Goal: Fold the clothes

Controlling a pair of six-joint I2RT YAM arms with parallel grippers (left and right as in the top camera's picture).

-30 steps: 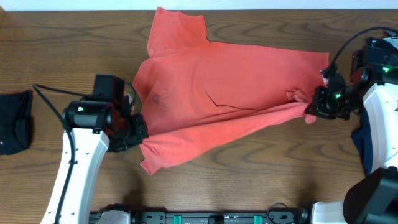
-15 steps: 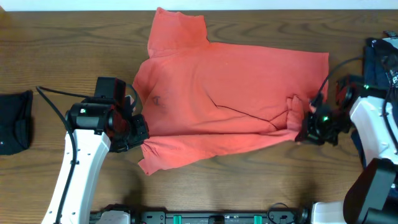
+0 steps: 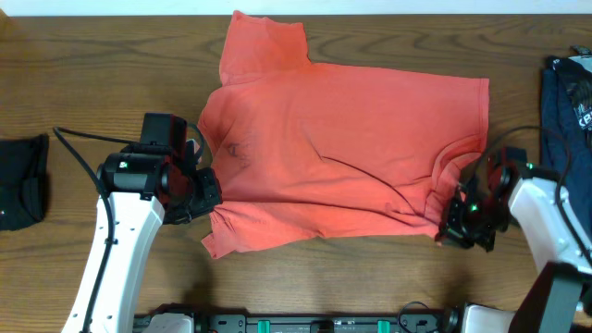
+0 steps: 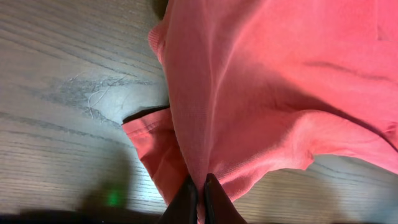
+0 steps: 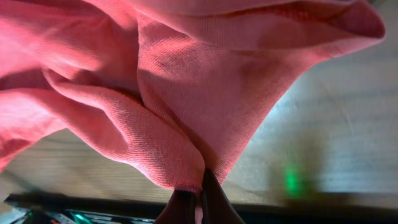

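Two grippers, both pinched shut on the coral-red T-shirt (image 3: pixel 342 139). Left gripper (image 3: pixel 205 199) clamps fabric by the near sleeve; right gripper (image 3: pixel 453 222) clamps the bunched hem corner. Shirt lies spread on the table (image 3: pixel 92 55) between them, long axis gripper to gripper, neck end at left gripper, hem at right. Black garment (image 3: pixel 20 180) well outboard of left gripper; navy shirt (image 3: pixel 566 102) outboard of right gripper.

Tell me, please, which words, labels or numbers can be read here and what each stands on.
Nothing is legible.
coral-red T-shirt: faint darker marks on the chest, too faint to read.
navy shirt: pale print at the picture's edge, too small and cut off to read.
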